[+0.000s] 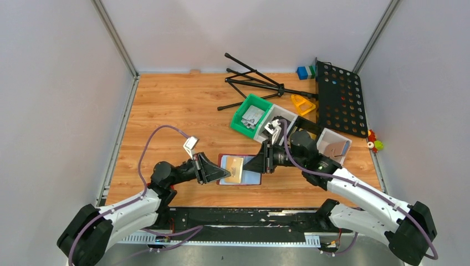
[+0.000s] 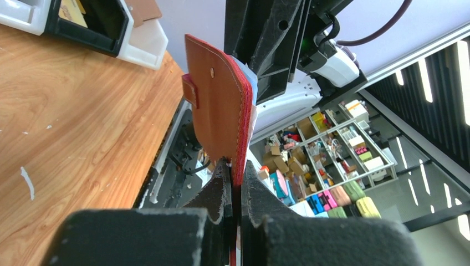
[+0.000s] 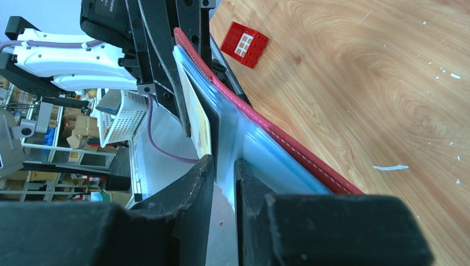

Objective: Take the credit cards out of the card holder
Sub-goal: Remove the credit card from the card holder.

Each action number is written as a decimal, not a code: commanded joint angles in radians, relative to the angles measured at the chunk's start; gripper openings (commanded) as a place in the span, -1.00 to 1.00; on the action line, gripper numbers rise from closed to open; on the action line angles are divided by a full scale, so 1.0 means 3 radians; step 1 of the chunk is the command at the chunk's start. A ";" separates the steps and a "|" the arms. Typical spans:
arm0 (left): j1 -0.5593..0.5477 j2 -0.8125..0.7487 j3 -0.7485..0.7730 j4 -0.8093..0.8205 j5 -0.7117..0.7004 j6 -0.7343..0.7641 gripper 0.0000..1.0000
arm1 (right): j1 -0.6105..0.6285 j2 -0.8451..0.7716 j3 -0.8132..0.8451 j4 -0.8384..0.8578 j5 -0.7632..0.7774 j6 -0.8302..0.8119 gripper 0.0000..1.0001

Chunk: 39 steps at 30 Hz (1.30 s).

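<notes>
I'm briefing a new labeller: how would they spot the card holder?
Above the wooden table, look near the front edge, between the left gripper and right gripper. The card holder is spread open there: a flat bifold, red-edged with light blue pockets and a tan card showing, unlike the boxy bins behind.

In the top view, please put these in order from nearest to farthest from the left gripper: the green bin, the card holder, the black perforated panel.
1. The card holder, clamped in the left gripper at the near centre.
2. The green bin, farther back, right of centre.
3. The black perforated panel, at the far right edge.
</notes>
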 commanded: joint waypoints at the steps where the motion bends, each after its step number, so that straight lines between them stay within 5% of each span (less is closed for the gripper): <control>1: -0.0109 0.0069 0.0144 0.0294 0.0078 -0.0042 -1.00 | 0.0046 0.0064 0.0069 0.0338 -0.0057 0.0072 -0.58; 17: -0.0160 0.0226 0.0169 0.0635 0.0074 -0.0179 -1.00 | 0.0069 0.0115 0.0001 0.0691 -0.0237 0.0264 -0.91; 30: -0.0175 0.0302 0.0187 0.0633 -0.0084 -0.0145 -1.00 | 0.0139 0.0370 -0.0048 0.1089 -0.0556 0.0397 -0.78; 34: -0.0175 0.0284 0.0172 0.0612 -0.0094 -0.0134 -1.00 | 0.0140 0.0350 -0.0045 0.1066 -0.0531 0.0372 -1.00; 39: -0.0173 0.0101 0.0066 0.0469 -0.0305 -0.0084 -0.75 | 0.0127 0.0209 -0.0005 0.0642 -0.0286 0.0231 -1.00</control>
